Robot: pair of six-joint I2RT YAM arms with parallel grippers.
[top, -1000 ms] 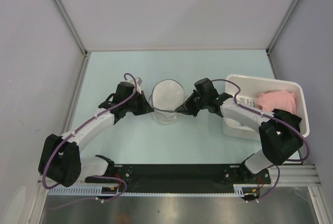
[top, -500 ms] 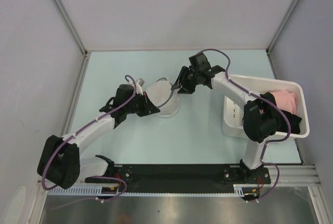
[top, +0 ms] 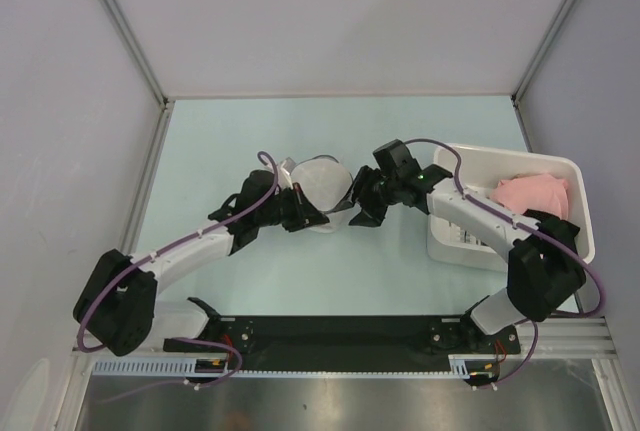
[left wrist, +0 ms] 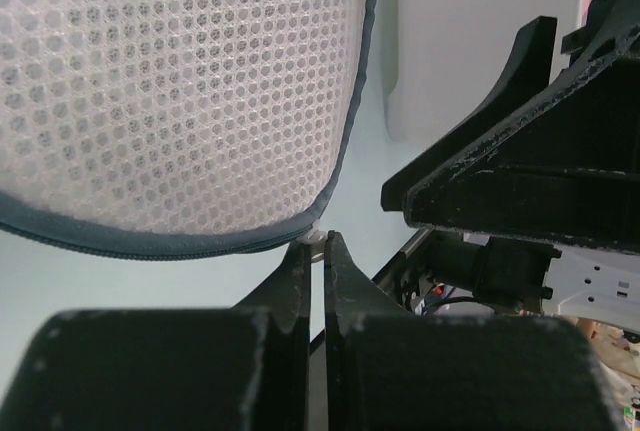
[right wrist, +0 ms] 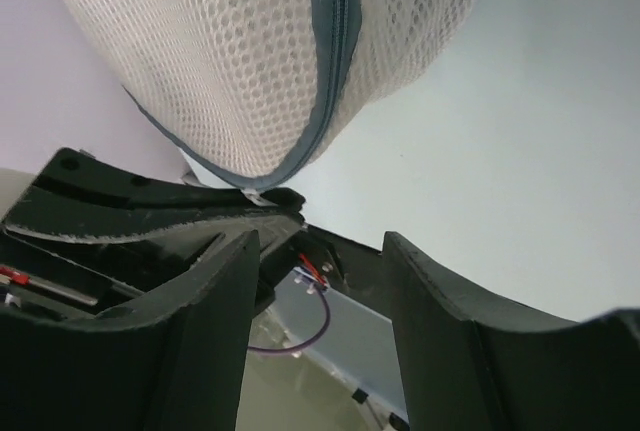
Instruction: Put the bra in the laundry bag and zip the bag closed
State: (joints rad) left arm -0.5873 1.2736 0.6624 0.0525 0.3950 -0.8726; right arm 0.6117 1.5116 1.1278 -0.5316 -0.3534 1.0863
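Observation:
The laundry bag [top: 320, 181], a round white mesh pouch with a dark zipper rim, stands tilted on edge at the table's middle. My left gripper [top: 311, 219] is at its near edge, shut on a small white tab [left wrist: 317, 237] at the rim. In the left wrist view the mesh [left wrist: 180, 91] fills the upper left. My right gripper [top: 360, 213] is just right of the bag, open and holding nothing. In its own view the bag [right wrist: 230, 61] hangs above the open right gripper [right wrist: 320, 241]. The bra is not in view.
A white rectangular bin [top: 455, 246] stands at the right, with a pink garment [top: 530, 191] in it. My right arm reaches across the bin's left side. Grey walls close in the table at the left, back and right.
The right gripper has opened, letting go of the bag, swung toward the back and returned beside it. The left gripper has moved right with the bag, which now leans more.

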